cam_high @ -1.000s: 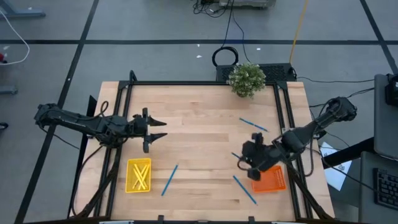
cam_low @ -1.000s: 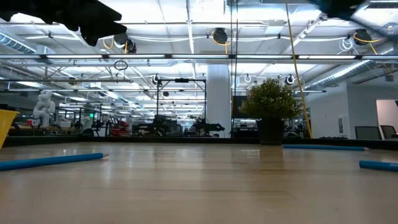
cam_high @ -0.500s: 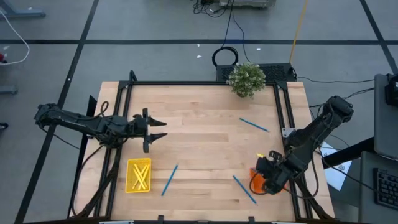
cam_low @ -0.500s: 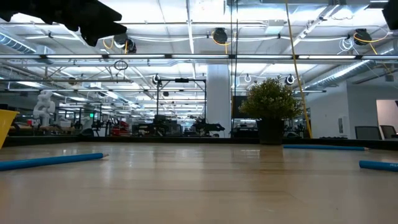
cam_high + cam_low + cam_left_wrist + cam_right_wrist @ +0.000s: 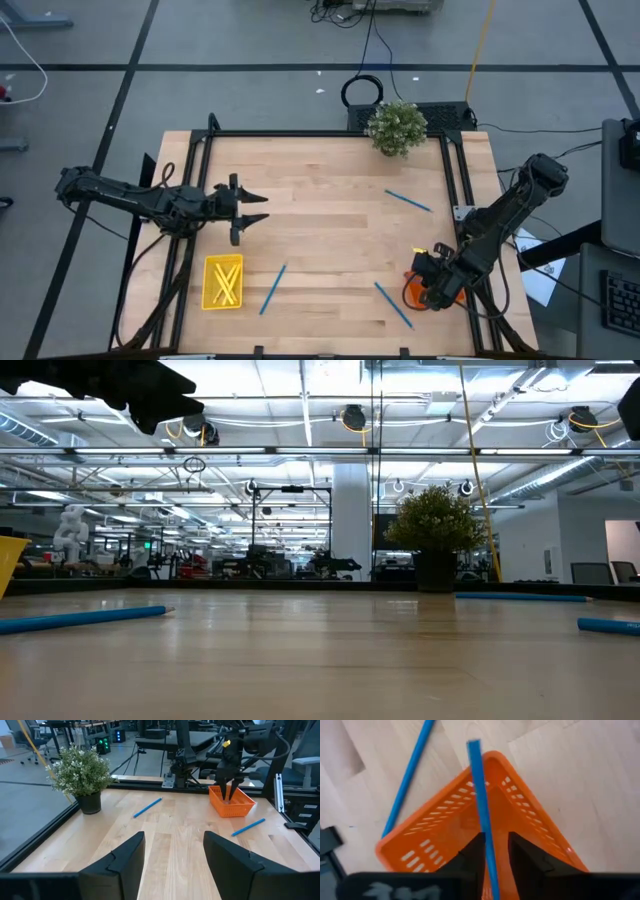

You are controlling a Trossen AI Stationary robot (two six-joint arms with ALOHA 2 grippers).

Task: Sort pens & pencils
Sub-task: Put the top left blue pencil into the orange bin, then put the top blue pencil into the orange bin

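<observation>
My right gripper (image 5: 427,291) hangs over the orange basket (image 5: 449,291) at the table's near right, opening around a blue pen (image 5: 479,795). The left wrist view shows it pointing down above that basket (image 5: 231,804). Three more blue pens lie flat on the table: one (image 5: 272,288) beside the yellow basket, one (image 5: 393,303) left of the orange basket, one (image 5: 408,201) near the plant. The yellow pencils (image 5: 226,284) lie inside the yellow basket (image 5: 208,268). My left gripper (image 5: 256,210) hovers open over the table's left half, touching nothing. My right gripper is letting go of the blue pen between its two fingers (image 5: 471,857), which lie along it. The pen's shaft (image 5: 488,851) runs on forward past the fingertips. It lies slanted across the basket, with its free end (image 5: 474,743) over a corner of the orange basket (image 5: 445,825).
A potted plant (image 5: 396,127) stands at the far edge, right of centre. A black rail frame (image 5: 320,134) runs along the table's far and side edges. Bare wood (image 5: 320,230) stretches between the two arms.
My right gripper has carried the blue pen from a spot left of the orange basket toward the near right, until it stood over that basket. It has barely moved in the last half second. My left arm has kept still.
</observation>
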